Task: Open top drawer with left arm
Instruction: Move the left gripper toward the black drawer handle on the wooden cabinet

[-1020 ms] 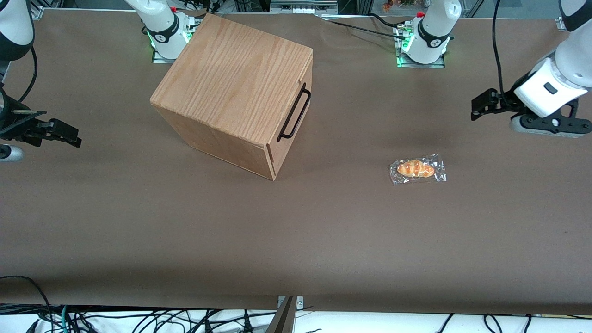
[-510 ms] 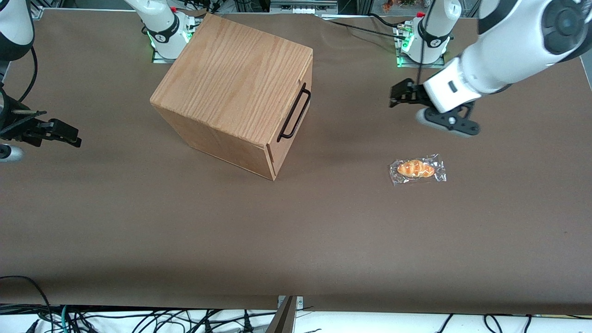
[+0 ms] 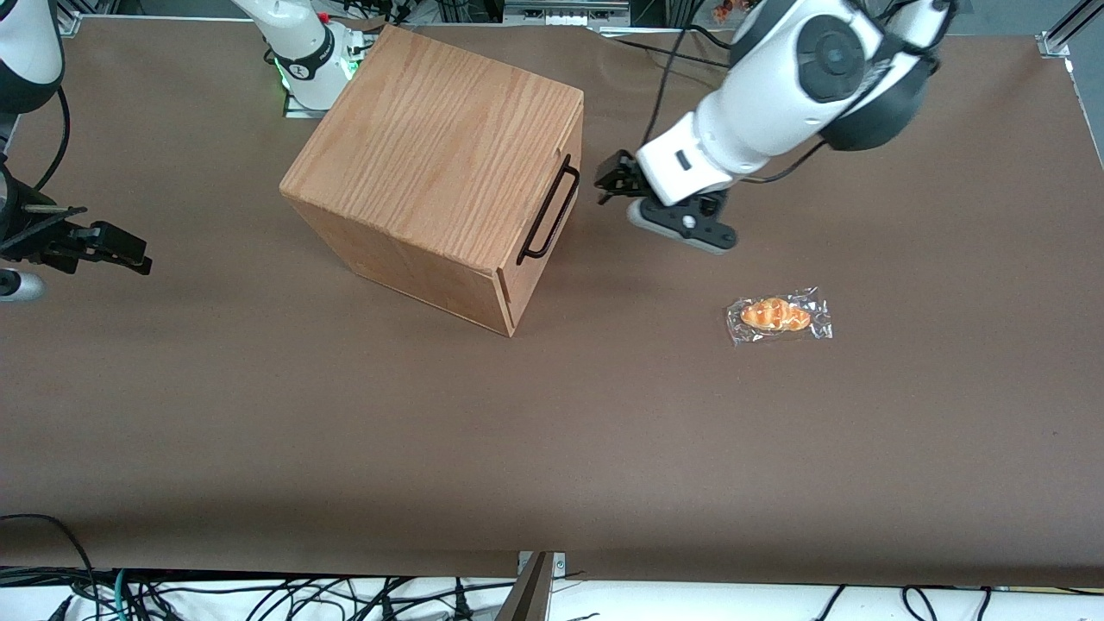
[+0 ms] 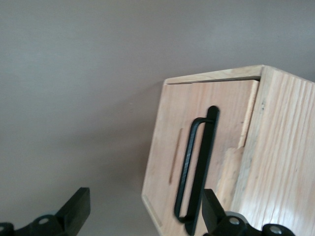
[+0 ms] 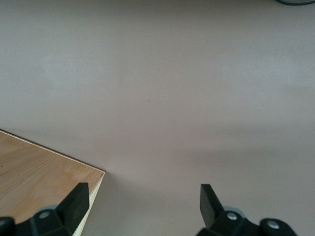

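Oak box on the brown counter point(image 3: 259, 414): from the front, the top drawer point(image 3: 552, 226) faces the left arm point(image 3: 776, 103), whose gripper point(image 3: 614, 179) hovers just beside the handle point(image 3: 548, 212). Wrist view — fingers point(image 4: 74, 211) spread wide; centre them astride the bar, then close and pull straight.

A wrapped bread roll point(image 3: 778, 315) lies on the brown table point(image 3: 345, 431); cables point(image 3: 259, 595) hang at its near edge

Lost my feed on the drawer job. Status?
Gripper open, empty, in front of the handle, not touching. Top drawer shut. Wrapped bread off the approach path.
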